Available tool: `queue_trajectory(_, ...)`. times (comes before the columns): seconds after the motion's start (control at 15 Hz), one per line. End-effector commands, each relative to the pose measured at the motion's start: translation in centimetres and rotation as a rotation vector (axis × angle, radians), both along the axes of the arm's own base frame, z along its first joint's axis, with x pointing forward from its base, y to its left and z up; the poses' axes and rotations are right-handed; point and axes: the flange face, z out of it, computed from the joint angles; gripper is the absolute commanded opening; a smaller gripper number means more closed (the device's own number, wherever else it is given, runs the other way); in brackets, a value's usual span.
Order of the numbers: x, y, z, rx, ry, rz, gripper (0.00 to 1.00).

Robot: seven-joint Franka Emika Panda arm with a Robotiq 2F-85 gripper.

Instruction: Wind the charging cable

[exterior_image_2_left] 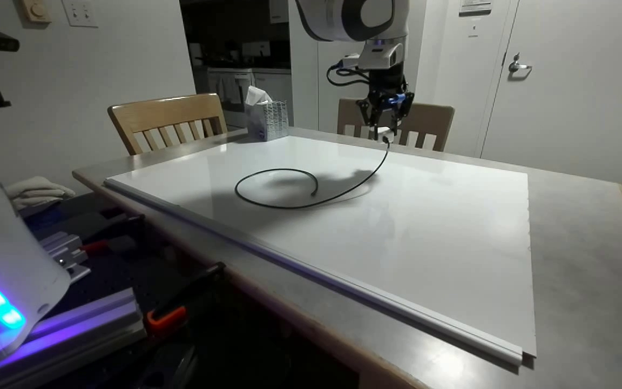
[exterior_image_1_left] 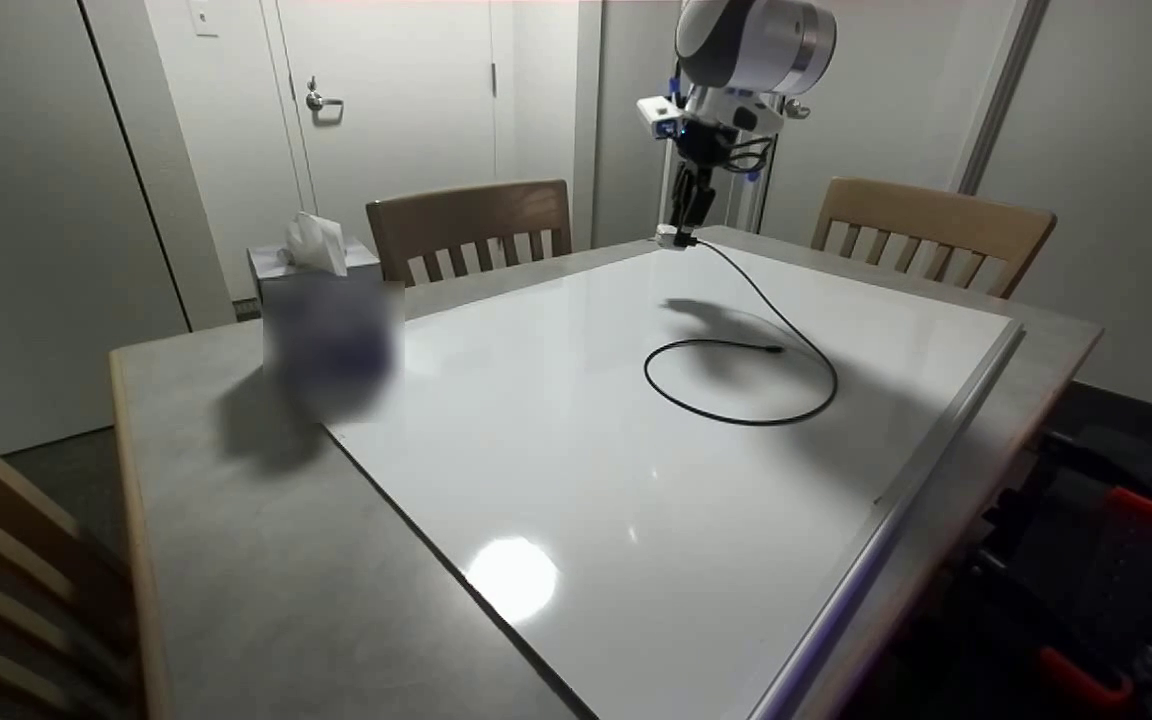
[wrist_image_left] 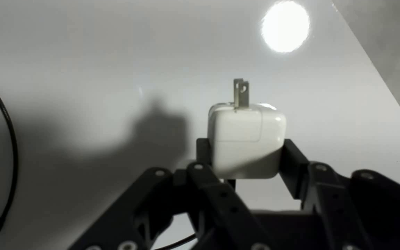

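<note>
1. The jaws of the gripper point(wrist_image_left: 247, 152) are clamped on the white plug point(wrist_image_left: 245, 128) in the middle of the wrist view, a dark pad point(wrist_image_left: 294, 170) pressed to each side.
2. The plug is a glossy block, boxy with rounded corners; two flat metal prongs point(wrist_image_left: 243, 99) stand out of it, pointing to the top of the wrist view.
3. The charging cable point(exterior_image_1_left: 756, 424) is a thin, smooth, black cord; in the wrist view a short stretch shows at the plug's lower edge, on the side away from the prongs.
4. In an exterior view the charging cable point(exterior_image_2_left: 284, 207) hangs from the plug, above and right of the frame's centre, and sweeps left into one wide, open loop. In both exterior views this loop spreads longest from left to right.
5. Its free end, a small dark connector point(exterior_image_1_left: 774, 349), points right in an exterior view; at the lower left of the wrist view it points down and slightly left.
6. The plug is held clear of the whiteboard point(exterior_image_1_left: 496, 450), a smooth, shiny sheet with a pale rail point(exterior_image_2_left: 343, 276) along one edge, lying on a mottled grey table point(exterior_image_1_left: 236, 560).
7. A patterned tissue box point(exterior_image_2_left: 276, 120) stands at the upper left of centre in an exterior view.
</note>
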Motion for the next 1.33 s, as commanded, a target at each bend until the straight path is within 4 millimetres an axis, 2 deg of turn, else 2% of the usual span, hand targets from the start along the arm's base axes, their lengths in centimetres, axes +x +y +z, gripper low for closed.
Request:
queue_trajectory(0.0,0.5,0.7,0.1,0.002,0.01,0.041,0.26)
queue_trajectory(0.47,3.2,8.2,0.2,-0.007,0.058,0.42,0.26)
queue_trajectory(0.53,2.1,7.1,0.2,-0.012,0.054,0.327,0.26)
queue_trajectory(0.6,2.3,7.9,0.1,-0.01,0.052,0.342,0.51)
queue_trajectory(1.07,2.2,7.2,0.1,-0.018,0.055,0.327,0.51)
queue_trajectory(1.13,2.2,7.2,0.1,-0.018,0.055,0.327,0.26)
queue_trajectory(1.27,2.8,8.9,-0.1,0.002,0.079,0.403,0.26)
